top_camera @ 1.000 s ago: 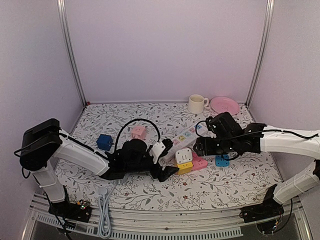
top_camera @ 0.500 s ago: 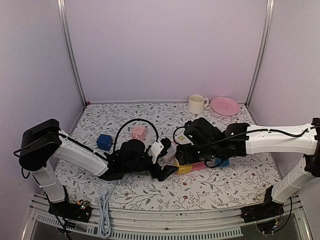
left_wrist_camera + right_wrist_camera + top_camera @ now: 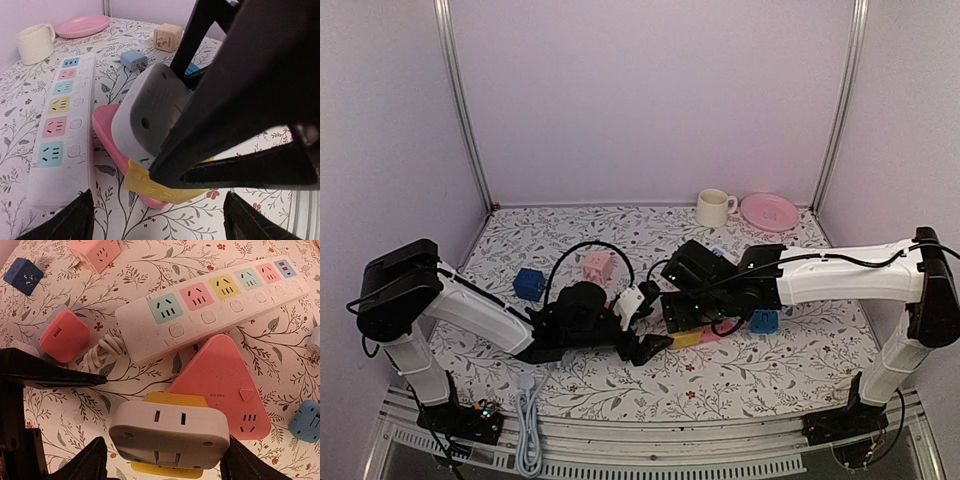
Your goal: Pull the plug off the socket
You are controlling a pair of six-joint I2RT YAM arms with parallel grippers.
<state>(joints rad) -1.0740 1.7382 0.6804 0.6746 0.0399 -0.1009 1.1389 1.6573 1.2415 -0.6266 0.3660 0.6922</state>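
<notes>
A grey-white plug block [image 3: 170, 432] sits in a yellow adapter [image 3: 175, 400] on the pink triangular socket [image 3: 225, 385]. My right gripper [image 3: 165, 462] is open, with one finger on each side of the grey block. In the top view it [image 3: 678, 312] hangs over the stack and hides it. The left wrist view shows the grey block [image 3: 147, 115], yellow adapter [image 3: 150, 185] and pink socket [image 3: 105, 132], with the right gripper's black fingers [image 3: 240, 100] across them. My left gripper [image 3: 650, 322] is open and empty just left of the stack, also seen in its wrist view [image 3: 155, 220].
A white power strip [image 3: 215, 300] lies beside the pink socket. A red plug [image 3: 65, 335], pink cube [image 3: 597, 265], blue cube [image 3: 528, 284] and blue plug [image 3: 764, 321] lie around. A cup [image 3: 715, 208] and pink plate [image 3: 769, 210] stand at the back right.
My right arm has swung left from the table's right side and now sits over the grey block, fingers astride it. My left gripper has hardly moved.
</notes>
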